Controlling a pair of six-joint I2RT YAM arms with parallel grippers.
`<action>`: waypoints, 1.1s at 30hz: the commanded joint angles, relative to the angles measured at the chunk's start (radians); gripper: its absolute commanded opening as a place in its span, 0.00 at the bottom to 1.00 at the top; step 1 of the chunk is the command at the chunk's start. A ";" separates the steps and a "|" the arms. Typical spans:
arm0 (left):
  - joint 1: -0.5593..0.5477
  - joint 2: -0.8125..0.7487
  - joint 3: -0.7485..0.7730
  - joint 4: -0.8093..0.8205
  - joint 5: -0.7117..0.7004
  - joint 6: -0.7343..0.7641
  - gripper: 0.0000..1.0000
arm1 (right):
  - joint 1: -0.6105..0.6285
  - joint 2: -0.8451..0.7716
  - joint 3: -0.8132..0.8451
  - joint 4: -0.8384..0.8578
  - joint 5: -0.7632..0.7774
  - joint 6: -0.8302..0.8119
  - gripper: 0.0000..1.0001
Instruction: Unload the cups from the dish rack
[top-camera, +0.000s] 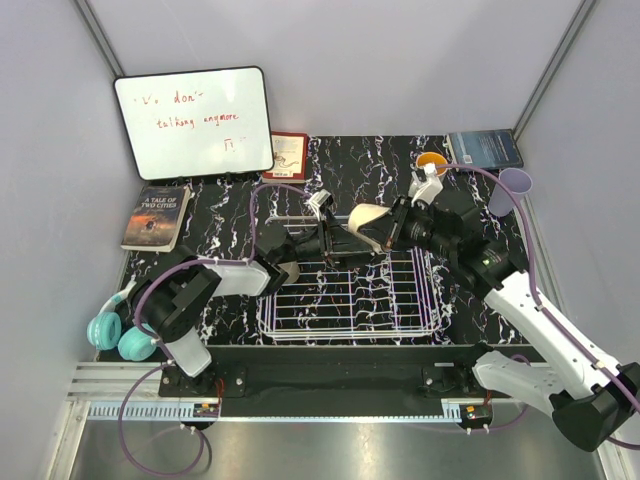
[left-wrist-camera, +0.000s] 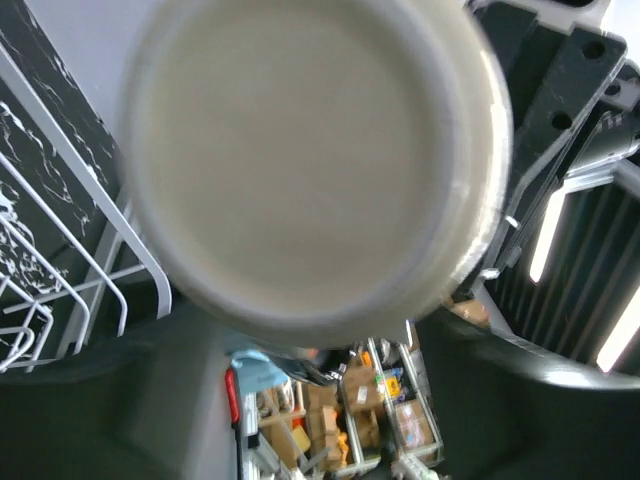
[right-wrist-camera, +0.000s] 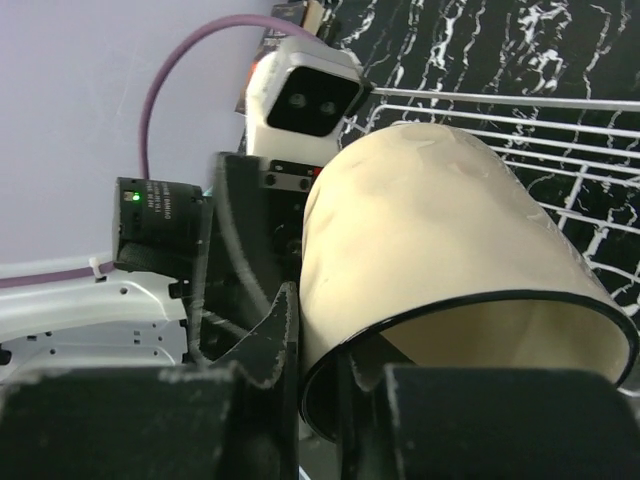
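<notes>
A cream mug (top-camera: 368, 222) with a dark rim hangs on its side above the white wire dish rack (top-camera: 350, 335), between both arms. My right gripper (right-wrist-camera: 325, 365) is shut on the cream mug (right-wrist-camera: 450, 230), pinching its wall at the rim with one finger inside and one outside. My left gripper (top-camera: 335, 238) faces the mug's base (left-wrist-camera: 310, 160), its jaws open and wide on either side of it. An orange cup (top-camera: 432, 160) and a pale lavender tumbler (top-camera: 514, 190) stand on the table behind the rack at the right. The rack's wires (right-wrist-camera: 560, 130) show beneath the mug.
A whiteboard (top-camera: 193, 122) leans on the back wall, with a book (top-camera: 157, 215) below it. Teal headphones (top-camera: 115, 335) lie at the left edge. A red-framed card (top-camera: 287, 155) and a blue book (top-camera: 484, 148) sit at the back. Walls close in on both sides.
</notes>
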 joint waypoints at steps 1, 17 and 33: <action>-0.001 0.001 0.053 0.238 0.075 0.029 0.90 | 0.006 -0.042 0.079 0.025 0.058 -0.013 0.00; 0.096 -0.193 -0.059 -0.381 0.046 0.269 0.99 | 0.002 0.376 0.642 -0.321 0.478 -0.272 0.00; 0.097 -0.292 0.249 -1.546 -0.359 0.816 0.99 | -0.106 1.286 1.699 -0.931 0.647 -0.277 0.00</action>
